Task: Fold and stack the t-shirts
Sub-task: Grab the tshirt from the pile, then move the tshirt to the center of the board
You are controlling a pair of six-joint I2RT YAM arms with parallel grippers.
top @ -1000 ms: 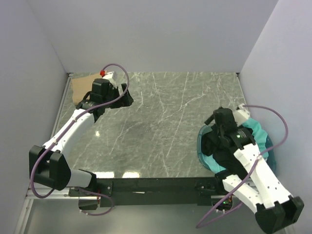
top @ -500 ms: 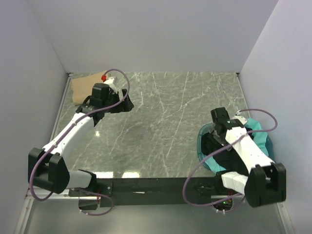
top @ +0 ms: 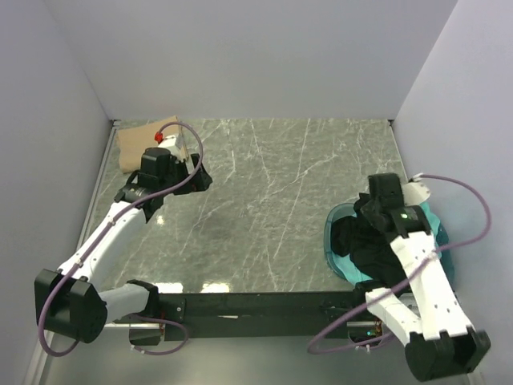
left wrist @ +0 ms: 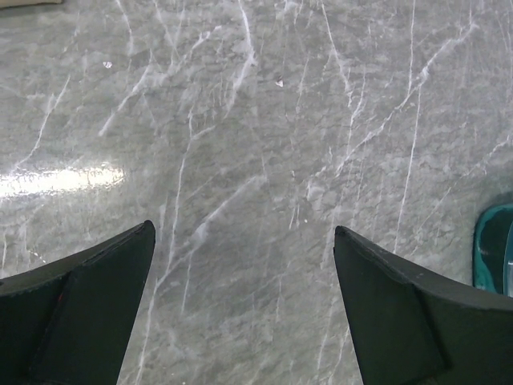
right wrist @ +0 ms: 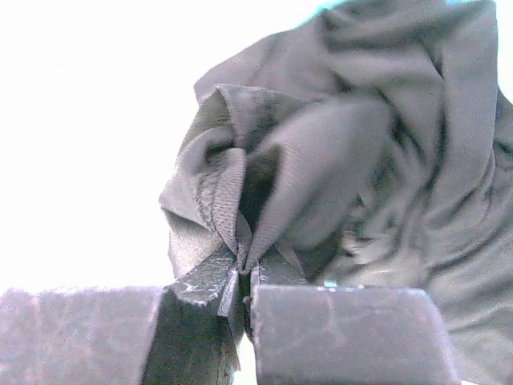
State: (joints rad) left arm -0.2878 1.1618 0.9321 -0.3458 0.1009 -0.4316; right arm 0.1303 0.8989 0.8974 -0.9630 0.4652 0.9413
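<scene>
Two fingers pinched tight at the near right: the right fingers (right wrist: 345, 329) are clamped together on a thin bunched fold of the black t-shirt (right wrist: 361, 144). The shirt sits down in the blue tub (top: 330, 233), on top of the teal t-shirts (top: 429, 220). That's a skimpy bite, just a ridge of cloth, so a quick lift could let it slide straight out. Or the black cloth may be tangled with the teal below and haul one up with it, maybe even drag the light tub along the worktop (top: 280, 184). Out past the middle, the left fingers (left wrist: 88, 313) hang spread wide over the marble, holding nothing. They're well apart from the tub, so no help if it shifts. In the far left corner, a tan piece of cardboard lies flat.
</scene>
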